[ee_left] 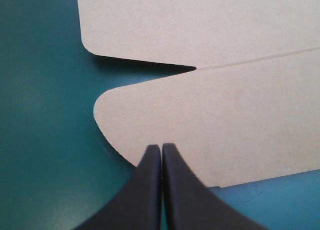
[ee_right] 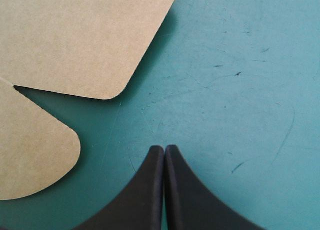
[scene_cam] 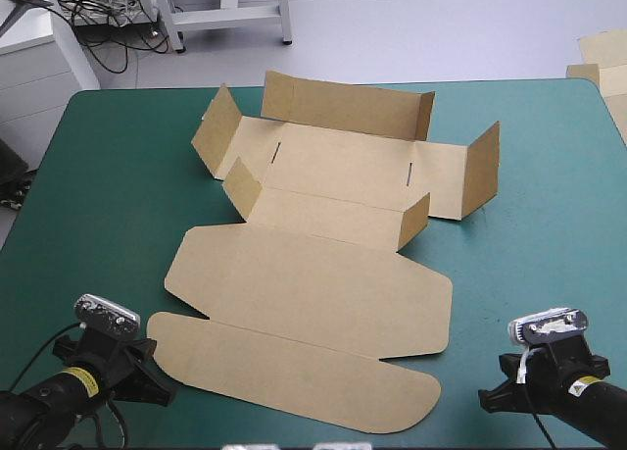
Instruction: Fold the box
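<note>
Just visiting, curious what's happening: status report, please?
Left gripper shut, at near flap of box. Right gripper shut, beside box. Far walls raised, lid flat. Nothing in the way; spare board far right.

Matt brown board box (scene_cam: 323,283), seemingly smooth

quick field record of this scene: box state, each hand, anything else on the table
box: brown, near lid panels flat on the teal-green cover, far walls and end flaps partly raised
left hand: shut, tips at the rounded flap's edge
right hand: shut, over bare cover, clear of the box
held: nothing
other: spare board at the table's far right edge
</note>
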